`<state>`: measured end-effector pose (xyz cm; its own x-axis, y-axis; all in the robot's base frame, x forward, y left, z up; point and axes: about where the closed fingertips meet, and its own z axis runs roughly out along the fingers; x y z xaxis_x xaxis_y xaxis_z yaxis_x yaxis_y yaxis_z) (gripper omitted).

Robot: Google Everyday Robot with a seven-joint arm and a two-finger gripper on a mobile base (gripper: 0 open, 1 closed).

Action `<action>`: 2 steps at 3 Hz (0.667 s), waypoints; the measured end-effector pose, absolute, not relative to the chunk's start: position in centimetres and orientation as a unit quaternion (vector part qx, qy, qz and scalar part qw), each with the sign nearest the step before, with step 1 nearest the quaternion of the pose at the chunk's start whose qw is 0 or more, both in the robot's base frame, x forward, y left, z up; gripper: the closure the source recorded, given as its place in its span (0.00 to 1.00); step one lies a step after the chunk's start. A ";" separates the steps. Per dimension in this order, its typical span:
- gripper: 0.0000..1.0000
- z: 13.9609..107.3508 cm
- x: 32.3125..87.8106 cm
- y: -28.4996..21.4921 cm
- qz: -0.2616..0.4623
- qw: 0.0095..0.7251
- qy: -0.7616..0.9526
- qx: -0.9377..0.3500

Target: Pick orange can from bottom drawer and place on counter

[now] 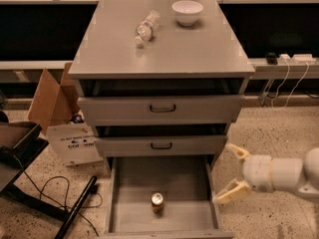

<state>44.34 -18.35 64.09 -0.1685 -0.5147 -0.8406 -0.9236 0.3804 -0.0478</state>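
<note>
My gripper (224, 174), beside the grey bottom drawer (144, 176), was cream-fingered (wrist white). The orange can (157, 203) showed a silver top.

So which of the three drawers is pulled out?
The bottom drawer, lowest, with the orange can standing inside; the top drawer and middle drawer show only their fronts. The open pincer hovers right of it.

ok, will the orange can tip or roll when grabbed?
The orange can stands upright on the bottom drawer floor: probably tips if nudged, then rolls. Metal, so likely rigid, maybe slick. Open gripper sits right of the drawer.
</note>
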 end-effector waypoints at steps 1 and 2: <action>0.00 56.2 44.8 -17.7 0.267 0.426 0.708 -0.496; 0.00 48.6 46.3 -16.9 0.281 0.434 0.690 -0.507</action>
<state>46.32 -16.93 48.60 -0.1093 -0.4550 -0.8838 -0.9432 0.3281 -0.0523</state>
